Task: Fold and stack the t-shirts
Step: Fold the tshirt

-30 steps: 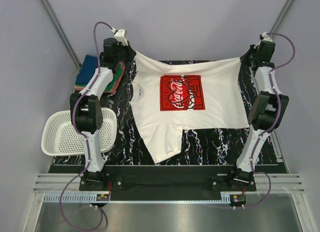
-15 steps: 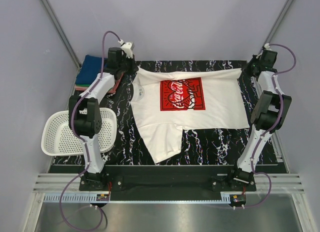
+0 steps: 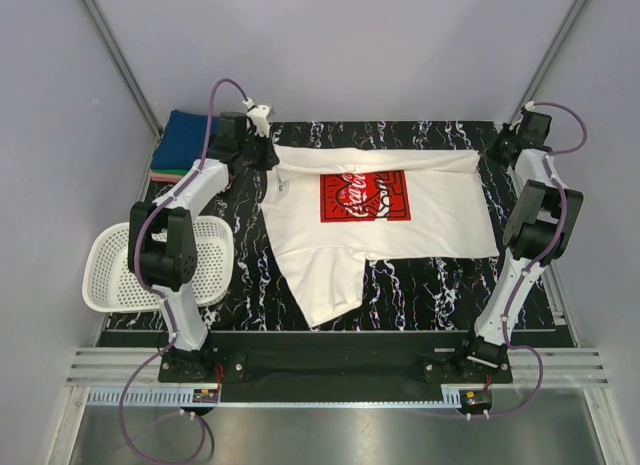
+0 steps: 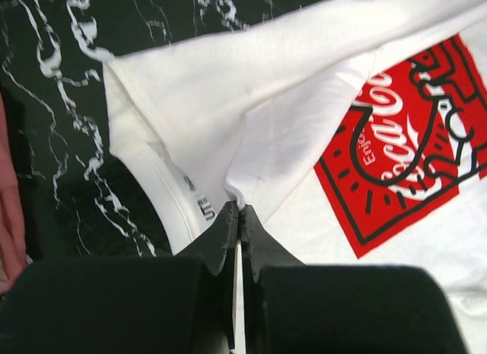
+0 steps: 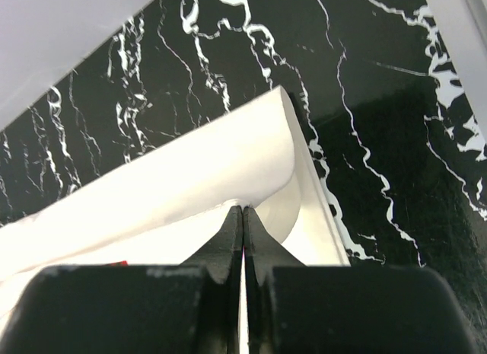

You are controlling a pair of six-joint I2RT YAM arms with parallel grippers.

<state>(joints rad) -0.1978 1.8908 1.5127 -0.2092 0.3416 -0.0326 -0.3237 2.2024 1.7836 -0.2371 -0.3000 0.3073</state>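
Pinching confirmed at both ends: the left claw is pressed together on a pleat of the white shirt beside the collar, and the right claw is pressed together on the far hem corner. The shirt lies print-up on the bench, long axis running left to right between the claws. Its body spreads from both grips toward the arm bases. The far edge stands raised and rolled over. Judgement: the fold must travel nearward, with neither arm better placed. Cloth is thin, limp and smooth; the bench is glossy black, veined white. The folded stack, blue uppermost, sits at the far left corner.
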